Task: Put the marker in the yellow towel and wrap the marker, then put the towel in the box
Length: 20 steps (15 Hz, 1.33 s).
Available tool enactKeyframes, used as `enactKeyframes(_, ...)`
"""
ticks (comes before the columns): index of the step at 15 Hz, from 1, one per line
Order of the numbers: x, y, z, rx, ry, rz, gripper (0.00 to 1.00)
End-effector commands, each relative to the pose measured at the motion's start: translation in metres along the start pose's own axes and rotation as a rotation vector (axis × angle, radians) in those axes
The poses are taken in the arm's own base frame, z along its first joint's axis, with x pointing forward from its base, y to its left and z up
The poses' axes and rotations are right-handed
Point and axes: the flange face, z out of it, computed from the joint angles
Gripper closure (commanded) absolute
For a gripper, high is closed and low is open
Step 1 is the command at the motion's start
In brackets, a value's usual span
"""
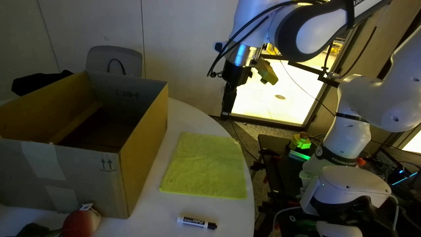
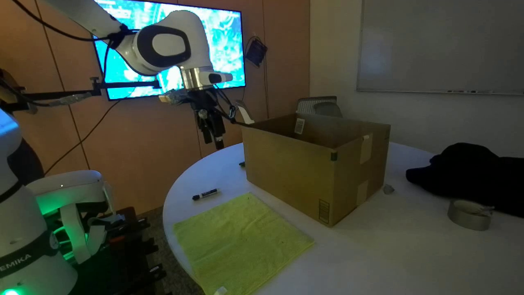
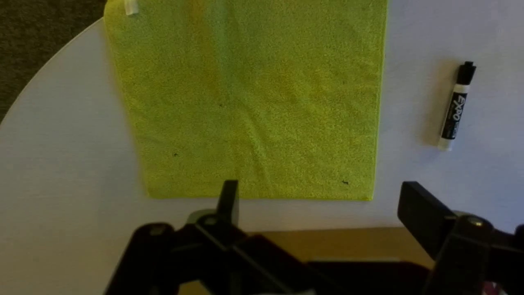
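Arm [image 1: 306, 29]: white and black – arches high over from the right in an exterior view.
Base [image 1: 352, 181]: low at the right in an exterior view.
Wrist [image 2: 194, 57]: turned downward, ending in silver metal.
Gripper [image 3: 321, 196]: up in the air, aimed down – jaws spread wide.
Fingers [image 3: 425, 217]: black, well apart, one left and one right in the wrist view.

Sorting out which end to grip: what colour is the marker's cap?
Black; the cap of the marker shows best in the wrist view.
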Motion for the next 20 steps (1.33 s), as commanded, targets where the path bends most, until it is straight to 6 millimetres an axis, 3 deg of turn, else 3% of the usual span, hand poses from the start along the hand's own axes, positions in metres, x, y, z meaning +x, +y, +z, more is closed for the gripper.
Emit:
enactKeyframes(1, 0.015, -0.042, 0.038, 0.006, -0.001, -0.022, 0.00)
enactKeyframes(6, 0.021, -0.119, 0.111, 0.062, -0.011, -0.138, 0.00)
enactKeyframes(10, 0.030, -0.157, 0.160, 0.089, -0.001, -0.214, 0.00)
enactKeyframes(15, 0.046, -0.176, 0.204, 0.127, -0.023, -0.233, 0.00)
enactKeyframes(20, 0.054, -0.188, 0.209, 0.197, -0.066, -0.268, 0.00)
